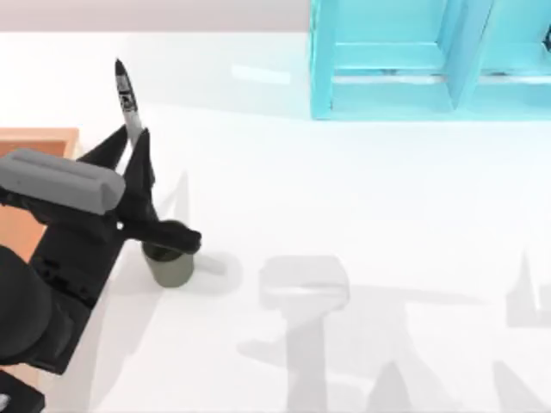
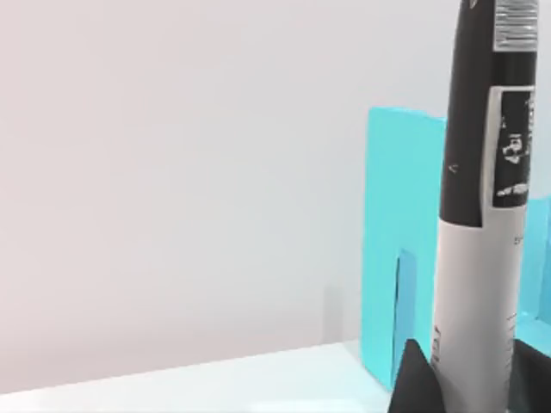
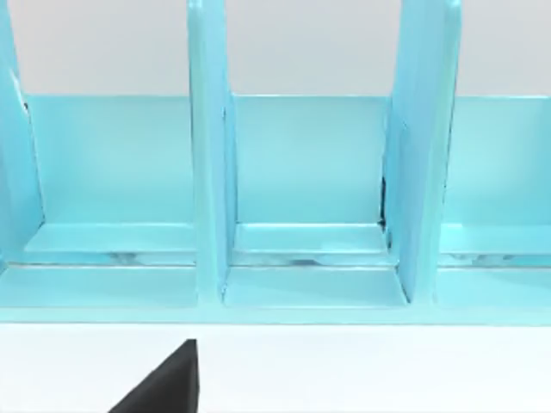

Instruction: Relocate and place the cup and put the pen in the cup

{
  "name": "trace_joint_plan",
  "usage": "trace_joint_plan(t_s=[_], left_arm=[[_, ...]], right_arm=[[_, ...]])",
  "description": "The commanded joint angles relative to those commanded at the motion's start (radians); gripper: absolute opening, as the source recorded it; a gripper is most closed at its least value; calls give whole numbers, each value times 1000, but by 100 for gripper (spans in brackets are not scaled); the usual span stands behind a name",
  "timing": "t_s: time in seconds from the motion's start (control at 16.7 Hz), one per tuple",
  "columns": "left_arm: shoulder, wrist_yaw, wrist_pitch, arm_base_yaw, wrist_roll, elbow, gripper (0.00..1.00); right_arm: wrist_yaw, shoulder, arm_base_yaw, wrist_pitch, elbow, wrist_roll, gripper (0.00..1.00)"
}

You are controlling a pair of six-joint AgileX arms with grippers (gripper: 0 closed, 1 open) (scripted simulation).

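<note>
My left gripper (image 1: 136,153) is shut on the pen (image 1: 127,99) and holds it nearly upright at the table's left. The pen's black cap points up. In the left wrist view the pen (image 2: 478,284) rises between two dark fingertips (image 2: 417,379), with its grey barrel below and its black printed part above. The dark olive cup (image 1: 172,267) stands upright on the white table just below the gripper. The pen's black lower end sits at the cup's mouth; how deep it reaches is hidden. A dark corner of my right gripper (image 3: 164,387) shows in the right wrist view.
A teal shelf unit (image 1: 387,60) with open compartments stands at the back right, and appears as the teal shelf (image 3: 211,172) in front of the right wrist. An orange-brown board (image 1: 34,142) lies at the left edge under my left arm. Arm shadows fall on the white table (image 1: 362,224).
</note>
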Motion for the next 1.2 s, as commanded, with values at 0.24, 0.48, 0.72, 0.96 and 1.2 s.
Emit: trace_joint_plan(t_s=[0.24, 0.48, 0.72, 0.96, 1.2], left_arm=[[0, 0, 0, 0, 0, 0, 23], [0, 0, 0, 0, 0, 0, 53], [0, 0, 0, 0, 0, 0, 83], [0, 0, 0, 0, 0, 0, 100], [0, 0, 0, 0, 0, 0, 100]], right_arm=[[0, 0, 0, 0, 0, 0, 100], [0, 0, 0, 0, 0, 0, 100], [0, 0, 0, 0, 0, 0, 100], [0, 0, 0, 0, 0, 0, 100], [0, 0, 0, 0, 0, 0, 100]])
